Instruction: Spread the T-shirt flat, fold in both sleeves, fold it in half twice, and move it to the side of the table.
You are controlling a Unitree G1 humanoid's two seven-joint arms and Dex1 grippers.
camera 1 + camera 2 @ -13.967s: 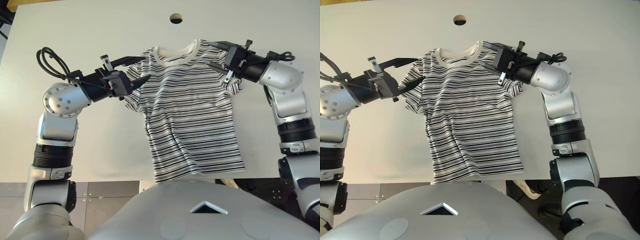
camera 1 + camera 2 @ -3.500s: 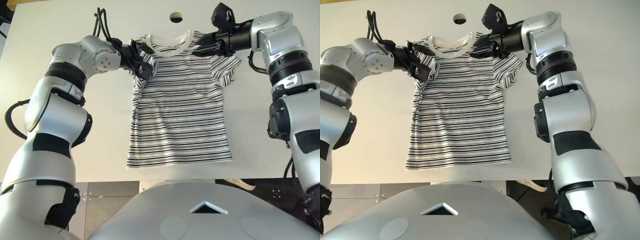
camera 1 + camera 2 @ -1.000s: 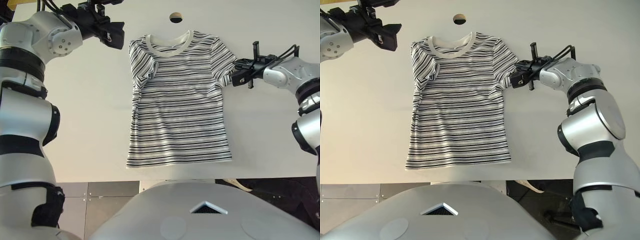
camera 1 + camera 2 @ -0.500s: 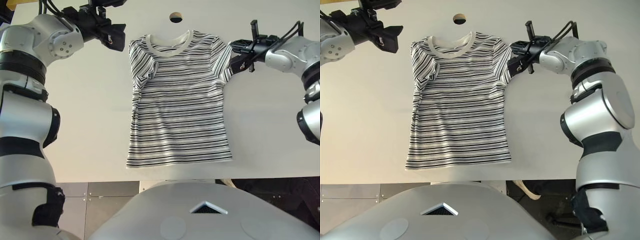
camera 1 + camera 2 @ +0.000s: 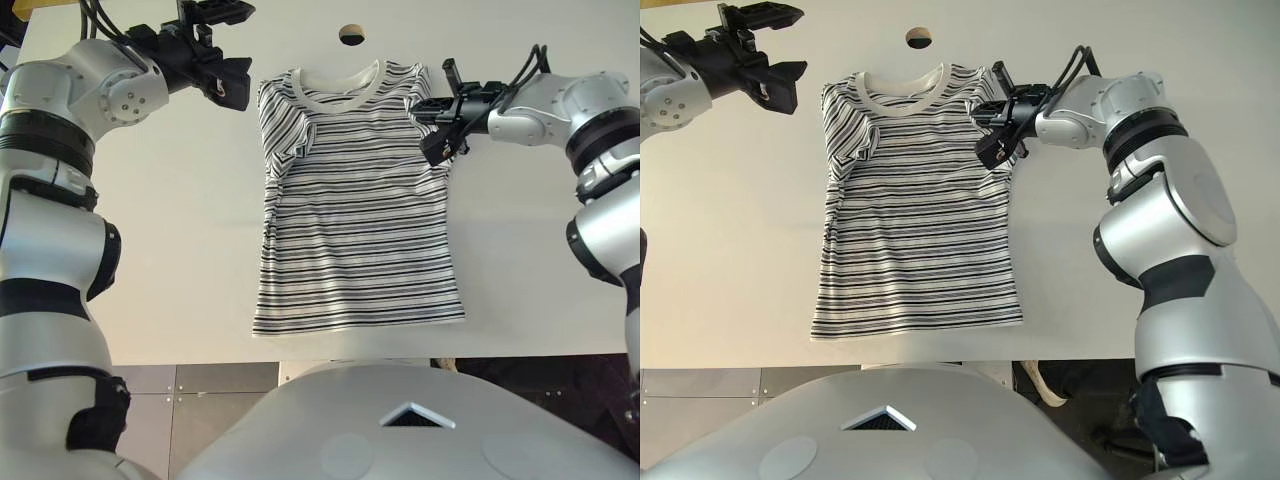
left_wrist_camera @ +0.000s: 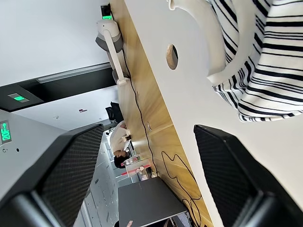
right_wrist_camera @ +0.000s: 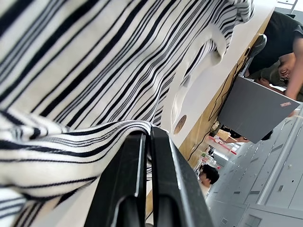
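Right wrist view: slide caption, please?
Right gripper shut on the sleeve edge of the striped T-shirt, held over its body.

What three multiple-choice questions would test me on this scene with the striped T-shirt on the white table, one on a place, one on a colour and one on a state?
1. Where is the round hole in the white table?
A. Beside the hem.
B. Just beyond the collar.
C. At the near edge.
2. What colour is the collar of the black-and-white striped T-shirt?
A. Red.
B. Blue.
C. Plain cream.
3. What is the right gripper doing?
A. Pinching the right sleeve, shut.
B. Hanging open over bare table.
C. Pressing on the hem.
Answers:
1 B: the hole lies just past the neckline.
2 C: the neck band is unstriped cream.
3 A: the right wrist view shows its fingers closed on striped cloth.
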